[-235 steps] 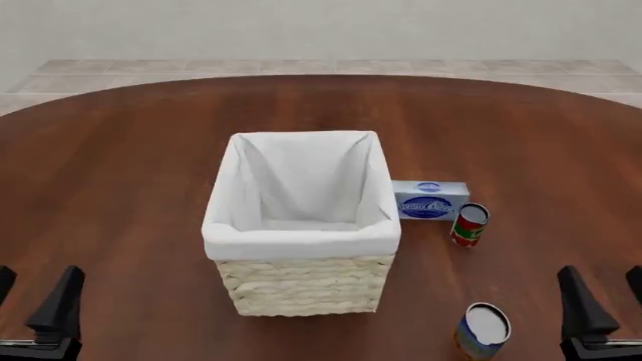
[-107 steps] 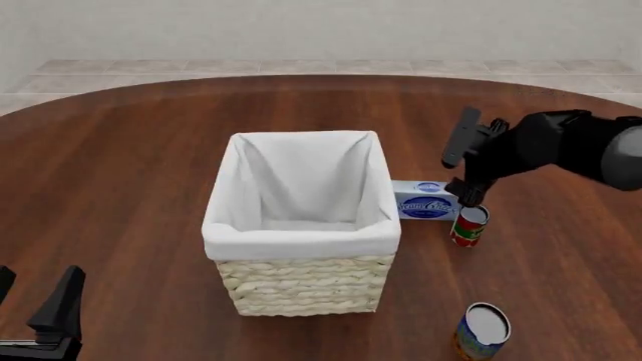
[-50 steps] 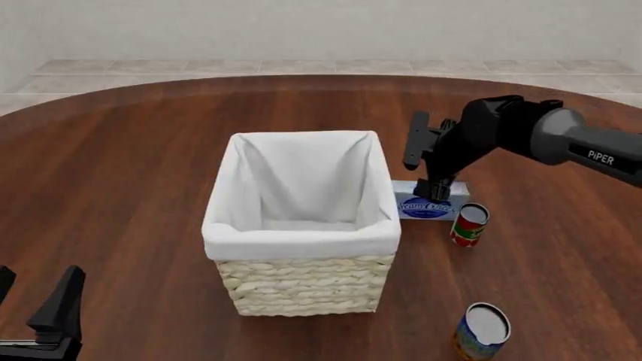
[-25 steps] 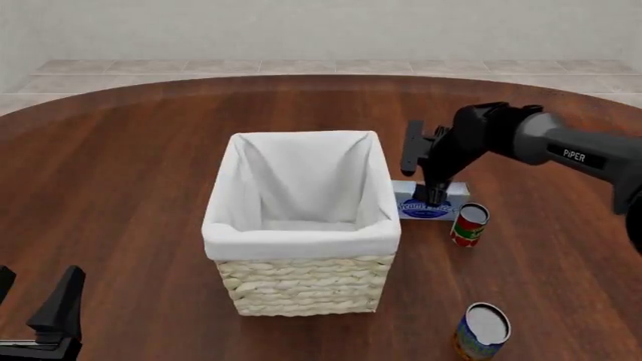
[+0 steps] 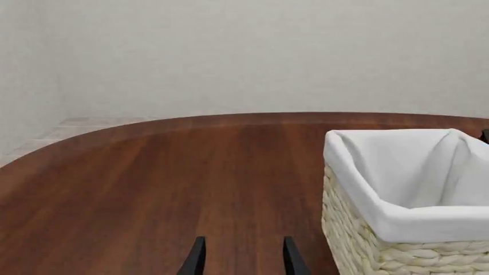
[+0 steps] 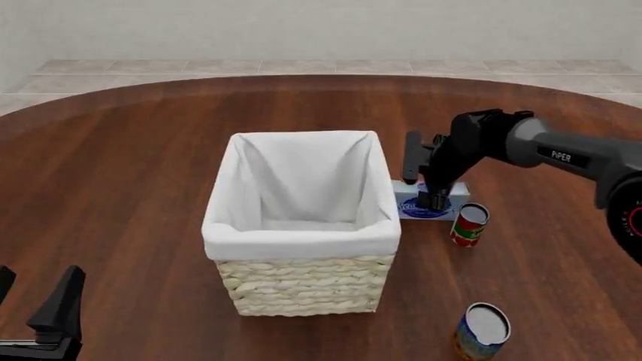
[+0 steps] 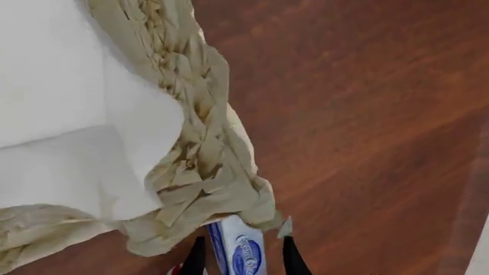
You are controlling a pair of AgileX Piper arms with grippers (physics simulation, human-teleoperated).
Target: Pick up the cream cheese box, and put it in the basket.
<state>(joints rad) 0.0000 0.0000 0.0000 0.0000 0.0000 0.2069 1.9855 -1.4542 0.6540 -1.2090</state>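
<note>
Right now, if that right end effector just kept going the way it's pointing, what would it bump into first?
The cream cheese box. The right end effector points down with its open fingers on either side of the box, right beside the basket. Past the box is only the table.

left gripper point(image 6: 35, 304): parked low at the near edge, fingers apart
right gripper point(image 6: 423, 180): extended forward, pointing down, fingers apart

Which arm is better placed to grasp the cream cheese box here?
The right. Its claw is already down at the cream cheese box, which shows between its open fingers in the right wrist view. The left claw sits parked at the table's near edge, with the basket between it and the box.
</note>
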